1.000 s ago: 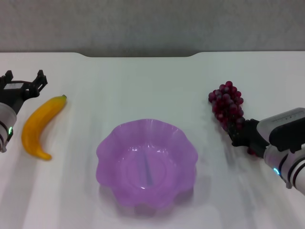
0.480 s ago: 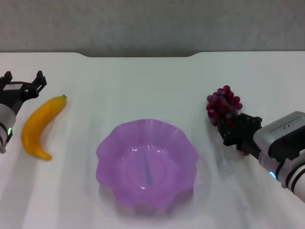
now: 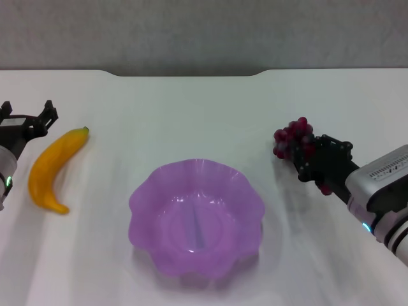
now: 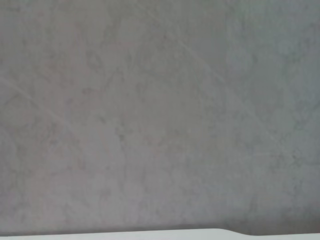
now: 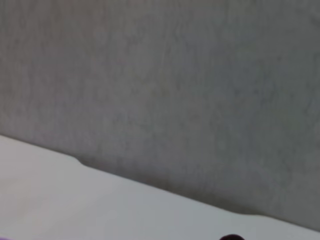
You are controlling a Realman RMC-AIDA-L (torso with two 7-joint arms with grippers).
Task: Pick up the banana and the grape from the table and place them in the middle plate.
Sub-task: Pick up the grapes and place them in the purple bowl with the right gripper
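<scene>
- Left gripper [image 3: 25, 115] sits at the far left edge of the table [image 3: 191, 108], its dark fingers spread apart with nothing between them, just beside the stem end of the banana but not touching it.
- Next comes the banana [image 3: 51, 167], lying flat on the white top, its dark stem tip pointing toward the far side and its curved body running back toward the near-left corner.
- Centre stage is the middle plate [image 3: 143, 197], translucent purple with a wavy rim, holding nothing and standing well apart from both pieces of fruit.
- Right of the plate, the grape [image 3: 288, 137] shows as a cluster of dark red berries poking out from the far end of the black fingers; the rest of the bunch is hidden behind them.
- Right gripper [image 3: 317, 159] has its fingers closed around the bunch. It looks to be lifted a little off the white surface, though from this angle I can't be sure.
- From the right wrist camera, only a dark rounded bit [image 5: 231, 237] peeks in at the edge, probably one berry, against the grey wall and the pale tabletop.
</scene>
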